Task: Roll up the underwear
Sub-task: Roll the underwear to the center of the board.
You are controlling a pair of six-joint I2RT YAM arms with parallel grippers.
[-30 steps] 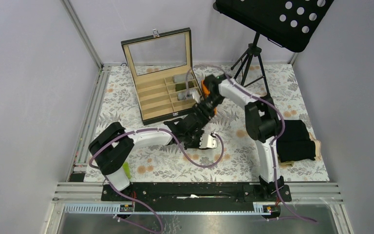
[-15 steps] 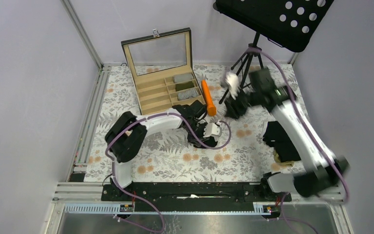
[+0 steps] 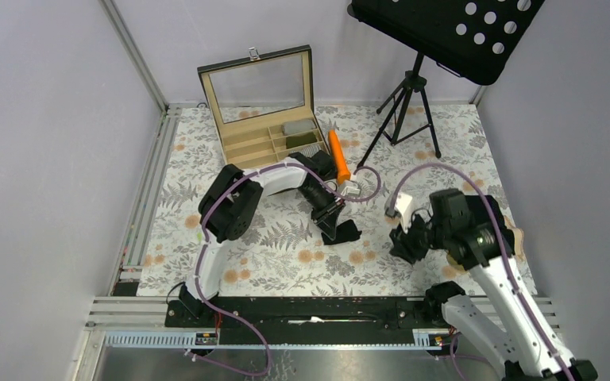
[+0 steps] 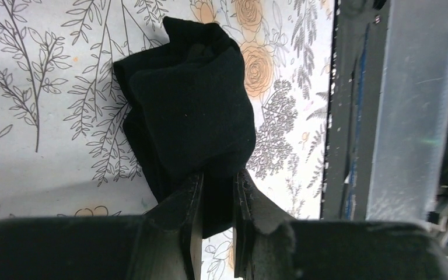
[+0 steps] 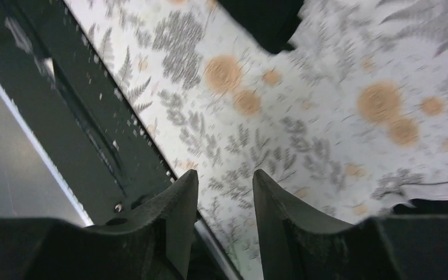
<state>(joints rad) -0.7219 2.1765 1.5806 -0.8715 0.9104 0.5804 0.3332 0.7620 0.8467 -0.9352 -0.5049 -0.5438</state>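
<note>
Clamped in left gripper [image 4: 217, 178]: black underwear [image 4: 192, 105], bunched just ahead of fingertips, laid on floral cloth [image 4: 46, 87]; dark rail [image 4: 350, 116] seen to right of tool. Fingers of right gripper [image 5: 224, 181] held apart, nothing gripped between; floral cloth and dark rail seen below them.

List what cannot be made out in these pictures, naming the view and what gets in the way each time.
1. Left wrist view: the near end of the black underwear, pinched inside the left tool.
2. Right wrist view: a dark cloth, cut off by the top edge and blurred, so what it is cannot be told.
3. Top view: what the wooden box holds in its compartments is too small to identify.
</note>
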